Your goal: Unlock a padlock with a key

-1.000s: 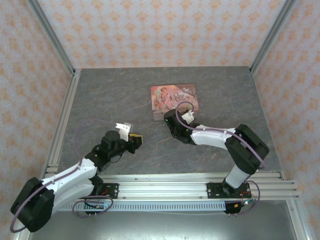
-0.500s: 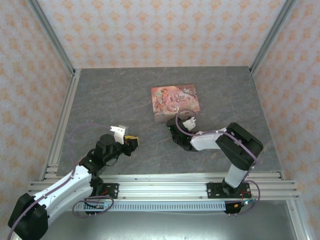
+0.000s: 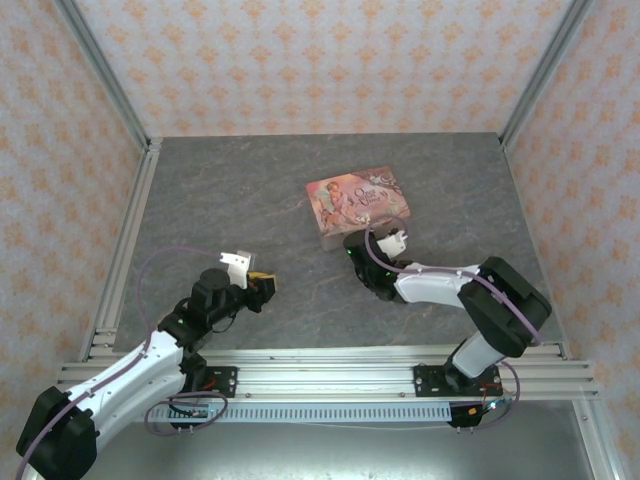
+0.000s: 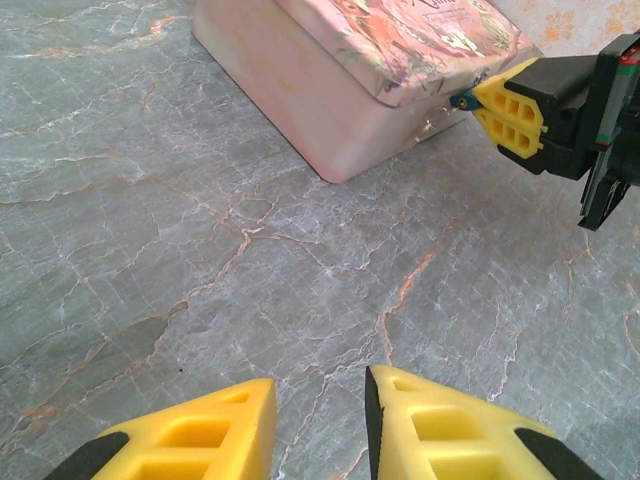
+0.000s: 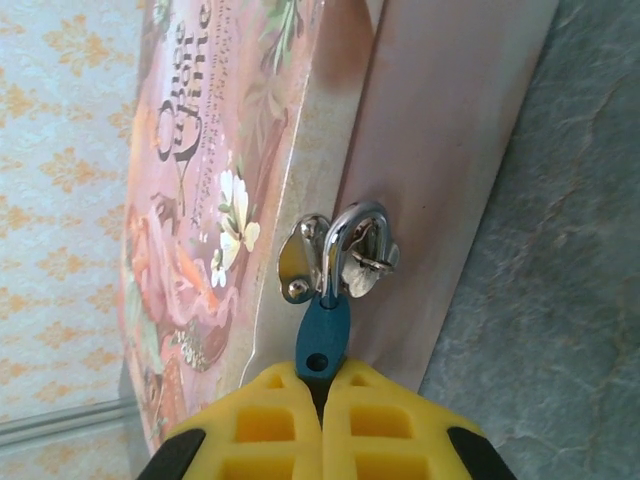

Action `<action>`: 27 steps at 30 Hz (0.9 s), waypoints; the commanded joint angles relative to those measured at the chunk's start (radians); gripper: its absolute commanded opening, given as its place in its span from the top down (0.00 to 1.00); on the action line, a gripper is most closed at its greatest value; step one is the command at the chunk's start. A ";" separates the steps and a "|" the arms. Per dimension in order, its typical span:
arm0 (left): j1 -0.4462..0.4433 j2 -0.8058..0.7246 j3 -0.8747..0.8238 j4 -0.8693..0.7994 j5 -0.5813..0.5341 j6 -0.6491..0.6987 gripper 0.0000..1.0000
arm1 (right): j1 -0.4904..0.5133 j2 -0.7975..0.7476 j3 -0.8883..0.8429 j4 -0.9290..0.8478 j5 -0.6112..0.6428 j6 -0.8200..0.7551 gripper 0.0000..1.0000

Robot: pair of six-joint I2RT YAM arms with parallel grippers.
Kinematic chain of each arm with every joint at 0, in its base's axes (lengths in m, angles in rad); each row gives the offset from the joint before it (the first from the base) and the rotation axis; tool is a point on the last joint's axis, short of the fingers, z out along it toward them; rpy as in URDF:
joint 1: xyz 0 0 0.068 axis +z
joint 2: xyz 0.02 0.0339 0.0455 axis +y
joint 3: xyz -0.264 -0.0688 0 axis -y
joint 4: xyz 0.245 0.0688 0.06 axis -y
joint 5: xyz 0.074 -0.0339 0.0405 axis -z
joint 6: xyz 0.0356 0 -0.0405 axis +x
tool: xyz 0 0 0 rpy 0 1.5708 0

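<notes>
Chrome and teal
My right gripper (image 5: 322,395), matt yellow plastic; padlock (image 5: 323,340) smooth teal, shackle (image 5: 350,232) polished metal; tin (image 5: 200,200) glossy.

Grey table (image 4: 150,250) beneath left tool (image 4: 320,405), fingertips apart; right tool (image 4: 503,107) tight around padlock (image 4: 462,100) at pink tin's near side

Your tin (image 3: 362,203) sits on the table (image 3: 220,200) toward the back, a bit right of middle. The padlock (image 5: 322,338) hangs off the hasp (image 5: 300,262) on its near side, with your right gripper (image 5: 322,380) pinching it from just in front. Your left gripper (image 3: 268,283) is well off to the left, closer to the near edge.
</notes>
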 commanded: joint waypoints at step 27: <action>0.021 -0.034 -0.016 -0.015 -0.020 -0.006 0.69 | -0.150 -0.069 -0.099 0.116 -0.102 -0.153 1.00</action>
